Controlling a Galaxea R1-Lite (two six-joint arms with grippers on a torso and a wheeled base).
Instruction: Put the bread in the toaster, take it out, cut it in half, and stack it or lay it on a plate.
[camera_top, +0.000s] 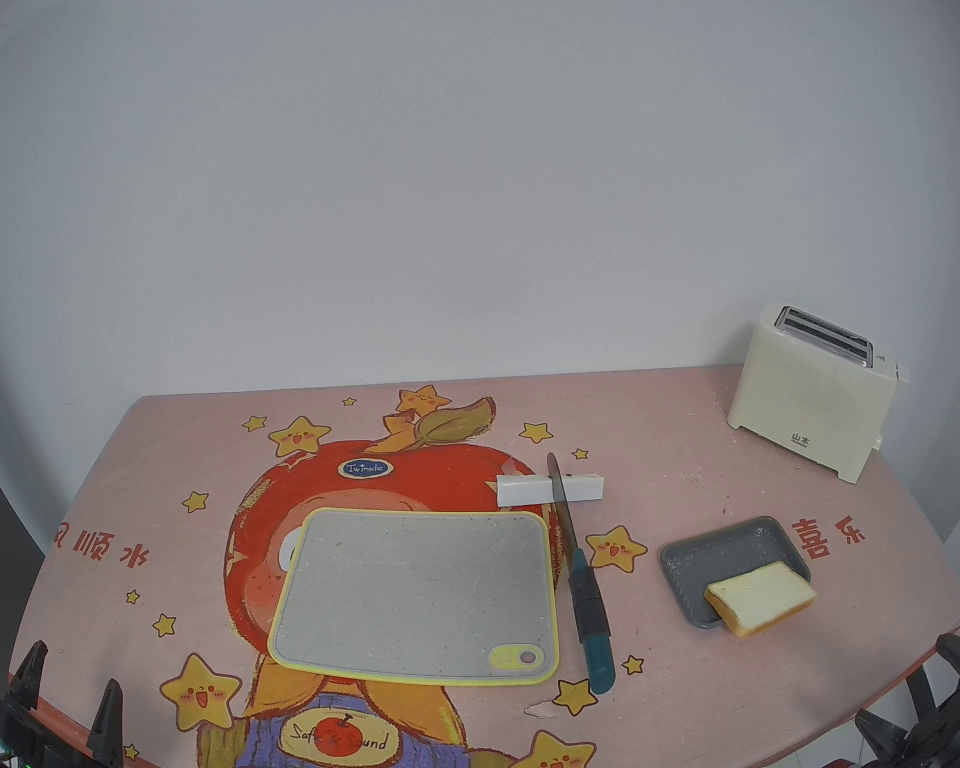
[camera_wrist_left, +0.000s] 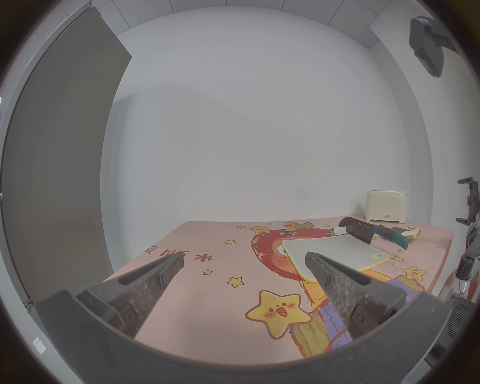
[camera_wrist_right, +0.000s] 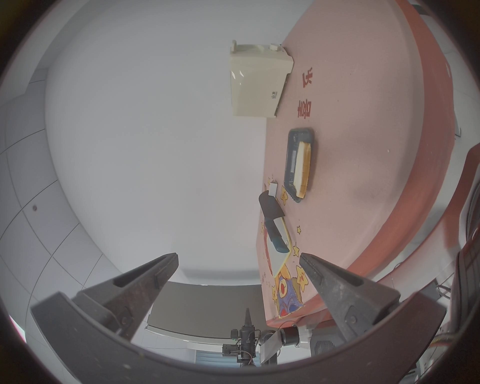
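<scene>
1. The left gripper (camera_wrist_left: 244, 260) hangs over the near left corner of the pink table (camera_top: 690, 450). Its fingers are spread wide apart and there is nothing between them.
2. The right gripper (camera_wrist_right: 239, 259) sits off the table's near right edge. It is likewise released, with its jaws parted and nothing held.
3. The bread (camera_top: 760, 597) is one pale slice lying ahead of the right gripper and a little inward from it. It rests on the gripper-side end of the grey plate (camera_top: 700, 555), tilted, with part of it hanging over the rim.
4. The toaster (camera_top: 815, 392) stands upright farther out from the right gripper – beyond the plate, near the wall, well apart from the bread.
5. The knife (camera_top: 587, 600) lies inward of the plate, between it and the cutting board (camera_top: 415, 590). Its teal-and-black handle points back toward the grippers, and its blade crosses a small white block (camera_top: 550, 489) at the far end.
6. The cutting board, grey with a yellow rim, lies flat ahead of the gap between the two grippers – closer to the left one's side and just beside the knife.
</scene>
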